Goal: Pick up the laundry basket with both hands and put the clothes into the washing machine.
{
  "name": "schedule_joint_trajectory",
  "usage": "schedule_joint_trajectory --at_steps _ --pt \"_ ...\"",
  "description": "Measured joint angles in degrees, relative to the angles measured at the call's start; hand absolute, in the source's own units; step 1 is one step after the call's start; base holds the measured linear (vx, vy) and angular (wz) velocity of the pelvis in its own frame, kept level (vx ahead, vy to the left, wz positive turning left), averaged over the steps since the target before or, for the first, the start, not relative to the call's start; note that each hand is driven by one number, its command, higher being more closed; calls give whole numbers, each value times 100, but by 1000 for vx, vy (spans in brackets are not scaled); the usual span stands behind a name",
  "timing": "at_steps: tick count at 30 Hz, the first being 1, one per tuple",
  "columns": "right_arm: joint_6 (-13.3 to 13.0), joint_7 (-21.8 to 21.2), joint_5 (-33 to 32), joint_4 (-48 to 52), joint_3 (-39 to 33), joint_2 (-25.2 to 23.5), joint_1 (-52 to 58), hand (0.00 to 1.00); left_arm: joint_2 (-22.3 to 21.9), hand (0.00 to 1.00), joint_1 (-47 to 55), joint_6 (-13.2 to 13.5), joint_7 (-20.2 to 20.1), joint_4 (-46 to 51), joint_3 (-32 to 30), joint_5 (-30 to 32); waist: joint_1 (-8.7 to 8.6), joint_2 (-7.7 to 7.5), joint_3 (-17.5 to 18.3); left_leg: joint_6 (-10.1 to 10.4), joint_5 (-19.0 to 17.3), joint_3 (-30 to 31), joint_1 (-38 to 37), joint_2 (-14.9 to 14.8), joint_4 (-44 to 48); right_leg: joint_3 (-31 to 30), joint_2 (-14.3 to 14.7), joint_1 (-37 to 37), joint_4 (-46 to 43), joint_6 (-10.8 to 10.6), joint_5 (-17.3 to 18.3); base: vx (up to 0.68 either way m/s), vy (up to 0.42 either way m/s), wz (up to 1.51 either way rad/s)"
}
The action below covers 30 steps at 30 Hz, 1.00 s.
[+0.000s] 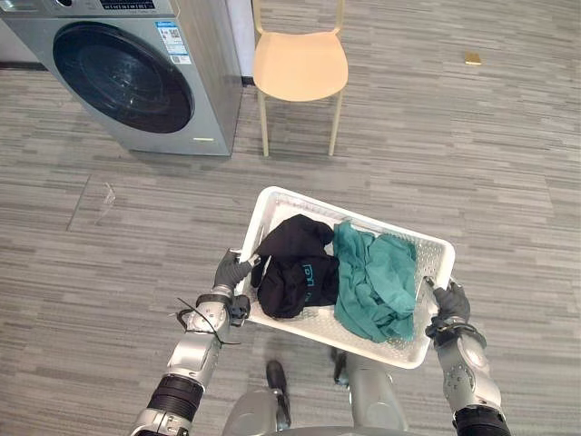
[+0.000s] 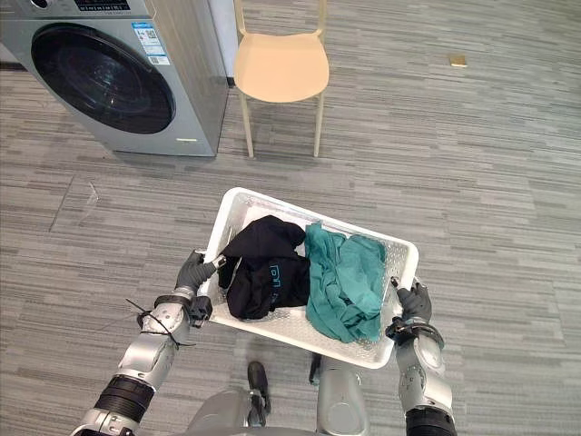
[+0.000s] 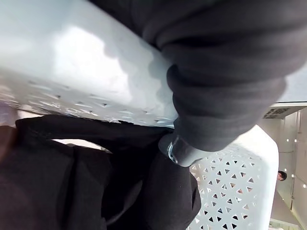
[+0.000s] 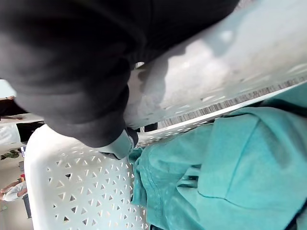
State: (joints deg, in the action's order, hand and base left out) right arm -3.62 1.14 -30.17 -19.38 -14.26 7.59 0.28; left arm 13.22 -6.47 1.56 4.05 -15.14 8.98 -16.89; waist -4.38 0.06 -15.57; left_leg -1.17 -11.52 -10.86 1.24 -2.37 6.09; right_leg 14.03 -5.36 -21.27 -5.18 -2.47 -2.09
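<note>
The carry is in hand: left hand (image 1: 231, 270) and right hand (image 1: 449, 302) each clench an end rim of the laundry basket (image 1: 300, 200), which holds a black garment (image 1: 295, 263) and a teal garment (image 1: 372, 277). The washing machine (image 1: 207, 86) stands well apart at eleven o'clock with its door (image 1: 123, 77) closed. Next comes carrying the basket to the chair, I judge, and setting it down there.

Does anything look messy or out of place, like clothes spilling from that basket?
Nothing spilled: the black garment and teal garment lie inside the laundry basket, gripped by the left hand and right hand. Oddities: the washing machine door is shut, and a small tan object lies on the floor.
</note>
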Motion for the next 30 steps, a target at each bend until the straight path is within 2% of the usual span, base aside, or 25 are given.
schedule_joint_trajectory --at_steps 2,3,4,5,6,7,9,10,13,14,15,16,17,18,19,20,22,23,24,25,26,27,28,29,30 --pt "3 15 43 8 2 21 17 100 -63 100 9 -1 -3 -41 -9 0 -77 36 12 163 -263 181 -111 -64 222 -220 107 -6 -185 245 -404 494 -125 55" --pt "16 29 118 7 77 72 15 100 -174 100 64 -1 -3 -113 -83 0 -99 228 16 381 -450 240 -97 -373 674 -68 282 49 -538 356 -226 680 -202 46" --pt "86 36 170 12 150 69 11 100 -206 100 156 -16 -17 -138 -233 0 -91 233 10 460 -457 241 154 -602 1710 33 385 252 -821 536 18 593 -198 26" --pt "128 30 187 28 221 113 12 100 -259 100 258 -17 -22 -126 -298 0 -84 244 6 512 -346 241 307 -714 2415 51 455 424 -926 708 146 626 -226 -12" --pt "178 36 223 57 412 211 35 100 -421 100 522 -15 -27 -76 -450 0 47 255 -3 212 388 285 584 -922 3852 -6 586 886 -1027 992 394 501 -180 -38" --pt "179 21 247 58 525 292 32 100 -504 100 680 -7 -28 -21 -520 -1 140 261 -6 97 904 320 711 -1011 4514 -94 644 1177 -985 1089 479 621 -170 -78" --pt "207 -4 281 128 719 503 -76 100 -741 100 1170 96 -33 274 -680 -32 388 342 3 165 835 754 1504 -937 6571 -385 738 2177 -624 1148 688 702 -66 -83" --pt "235 -20 331 264 749 523 -72 100 -750 100 1257 116 -35 351 -732 -32 502 333 -1 185 715 800 1786 -820 6714 -513 685 2471 -438 1123 746 656 26 -71" --pt "329 -28 378 297 829 534 -221 100 -822 100 1337 150 -43 402 -859 -33 709 331 0 311 423 746 2423 -577 5199 -725 409 3060 41 880 900 508 109 -54" --pt "426 -22 389 292 893 563 -296 100 -854 100 1374 137 -55 382 -929 -33 716 334 1 347 441 735 2513 -436 3955 -772 256 3252 123 708 1067 505 193 -36" --pt "435 -15 399 290 1000 665 -287 100 -891 100 1495 138 -57 394 -955 -34 743 398 41 592 643 794 2371 -354 2154 -795 187 3426 217 555 1181 634 280 -40" --pt "434 -16 406 249 1072 760 -272 100 -979 100 1609 142 -61 405 -949 -34 804 602 167 898 845 986 2185 -357 1011 -885 206 3578 285 432 1328 551 282 -52" --pt "436 -15 407 187 1145 824 -277 100 -1049 100 1707 142 -62 404 -945 -35 852 694 247 939 803 1103 2136 -403 735 -1016 273 3666 317 287 1540 451 274 -55" --pt "456 5 493 -27 1192 795 -361 100 -1087 100 1764 139 -17 241 -955 -43 853 692 287 640 1496 1073 2142 -307 1057 -1114 138 3909 196 91 1890 553 352 -38" --pt "493 17 642 -192 1212 650 -343 100 -990 100 1766 89 12 59 -978 -65 839 332 407 316 1370 903 2132 25 1317 -1146 -316 3861 -195 32 2104 440 276 -7" --pt "521 14 677 -201 1212 654 -290 100 -973 100 1774 51 15 12 -960 -92 809 235 473 221 1259 861 2125 190 1360 -1167 -486 3781 -432 22 2105 580 285 22" --pt "547 12 739 -241 1177 677 -218 100 -958 100 1776 -43 16 -12 -861 -94 804 112 478 -105 1034 692 1672 590 1257 -1368 -903 3176 -2264 -406 1681 648 307 16" --pt "558 11 775 -242 1179 664 -225 100 -950 100 1772 -55 28 -25 -862 -94 794 86 474 -159 990 655 1481 658 1140 -1504 -968 2909 -2913 -405 1414 651 315 -6" --pt "585 7 831 -246 1183 632 -240 100 -942 100 1764 -57 97 -57 -861 -94 771 79 470 -239 935 628 1041 751 875 -1662 -1011 2421 -4191 -390 1188 481 202 -12" --pt "600 6 835 -247 1211 623 -243 100 -931 100 1779 -56 128 -62 -864 -94 723 84 462 -255 925 616 541 792 605 -1553 -1080 2009 -5173 -239 1279 462 173 -11" --pt "603 6 835 -248 1227 621 -254 100 -910 100 1782 -55 131 -62 -861 -95 705 86 461 -257 923 617 314 790 477 -1443 -1081 1837 -5454 -152 1363 413 139 -14" --pt "602 6 834 -246 1242 622 -295 100 -866 100 1753 -36 132 -59 -848 -106 659 87 462 -257 923 626 -19 734 306 -1121 -1081 1512 -5585 46 1512 353 74 -17" --pt "593 9 830 -236 1223 634 -357 100 -842 100 1679 -7 132 -56 -824 -160 621 91 462 -199 875 655 -198 648 211 -765 -1075 1167 -5298 101 1699 320 39 -12" --pt "584 10 829 -232 1206 639 -400 100 -833 100 1636 -2 138 -53 -811 -177 589 99 460 -185 814 690 -251 596 182 -584 -1069 997 -5045 112 1778 262 -34 1" --pt "581 19 828 -234 1182 640 -478 100 -794 100 1555 4 147 -62 -781 -268 504 105 454 -123 651 738 -311 488 176 -328 -1036 756 -4264 47 1841 189 -63 7"
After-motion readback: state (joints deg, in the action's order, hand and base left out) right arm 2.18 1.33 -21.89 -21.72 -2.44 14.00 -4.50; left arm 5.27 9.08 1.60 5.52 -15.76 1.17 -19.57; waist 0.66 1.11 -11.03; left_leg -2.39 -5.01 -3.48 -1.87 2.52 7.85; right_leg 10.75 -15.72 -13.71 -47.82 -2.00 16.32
